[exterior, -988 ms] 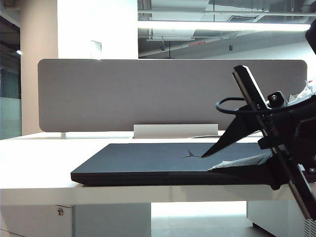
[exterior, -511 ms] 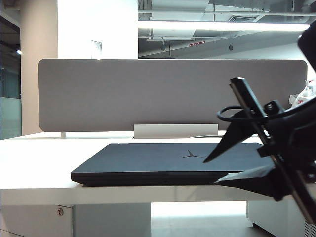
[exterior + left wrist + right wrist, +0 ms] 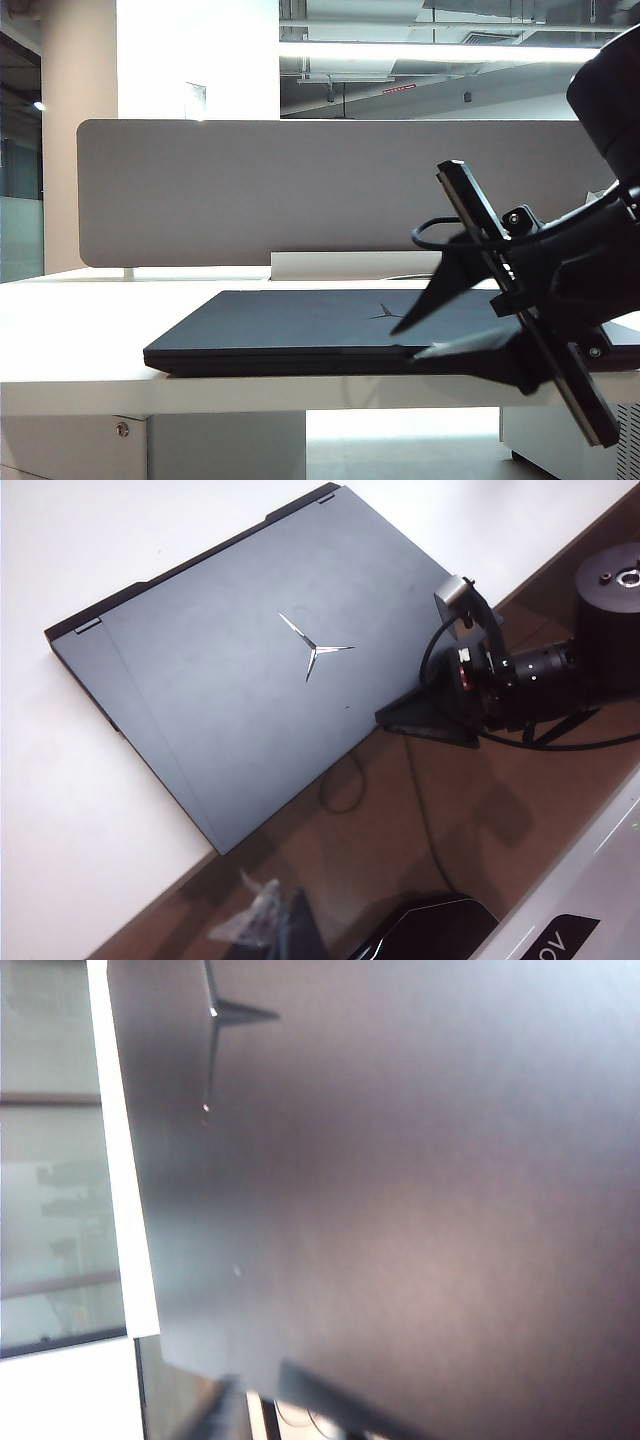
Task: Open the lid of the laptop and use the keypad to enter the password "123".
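Lid still shut; right gripper at the laptop's near edge

The right gripper (image 3: 415, 340), black fingers parted, straddles the near right edge of the slim matte black laptop (image 3: 300, 330); grip unclear. Its emblem-marked black lid (image 3: 250, 680) lies flat, keypad hidden. White table (image 3: 70, 320) left is bare; grey partition board (image 3: 250, 190) stands behind. Left gripper seen only in its own wrist view.

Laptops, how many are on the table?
1. The laptop lies closed on the white table, in front of the grey partition board. The right gripper is at its front edge. None seems hidden.
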{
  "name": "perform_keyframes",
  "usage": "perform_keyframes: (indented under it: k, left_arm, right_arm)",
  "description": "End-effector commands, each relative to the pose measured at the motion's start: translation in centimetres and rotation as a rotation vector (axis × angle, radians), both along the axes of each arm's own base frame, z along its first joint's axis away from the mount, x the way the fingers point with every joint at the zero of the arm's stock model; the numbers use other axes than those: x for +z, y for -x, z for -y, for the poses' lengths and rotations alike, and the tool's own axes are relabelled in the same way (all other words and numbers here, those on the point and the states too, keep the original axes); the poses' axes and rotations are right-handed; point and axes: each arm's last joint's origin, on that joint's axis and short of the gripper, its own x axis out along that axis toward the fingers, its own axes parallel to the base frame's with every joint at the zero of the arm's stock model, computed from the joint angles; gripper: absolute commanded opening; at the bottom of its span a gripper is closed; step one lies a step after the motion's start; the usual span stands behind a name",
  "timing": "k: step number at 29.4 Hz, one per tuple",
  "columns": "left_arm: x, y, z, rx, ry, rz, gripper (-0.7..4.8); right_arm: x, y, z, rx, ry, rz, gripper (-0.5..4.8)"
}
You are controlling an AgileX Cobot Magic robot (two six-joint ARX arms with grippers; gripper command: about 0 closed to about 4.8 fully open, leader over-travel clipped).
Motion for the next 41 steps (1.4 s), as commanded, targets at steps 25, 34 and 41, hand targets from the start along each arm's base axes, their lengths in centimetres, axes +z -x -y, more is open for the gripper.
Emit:
perform_keyframes:
  k: [25,34,41]
  left_arm:
    - [-0.1,0.1,-0.1,0.002,-0.009,-0.021,-0.06]
    - [-0.3,0.3,-0.3,0.013,-0.018,-0.051,-0.06]
    - [-0.3,0.2,-0.2,0.014,-0.019,-0.051,-0.05]
  right_arm:
    - [8.3,-4.7,1.0,-0.018,-0.053,0.493,0.39]
    - [15.5,-8.8,-0.5,0.042,0.048,0.634,0.4]
    - [16.7,-9.3,-0.3,0.188,0.037,0.595,0.4]
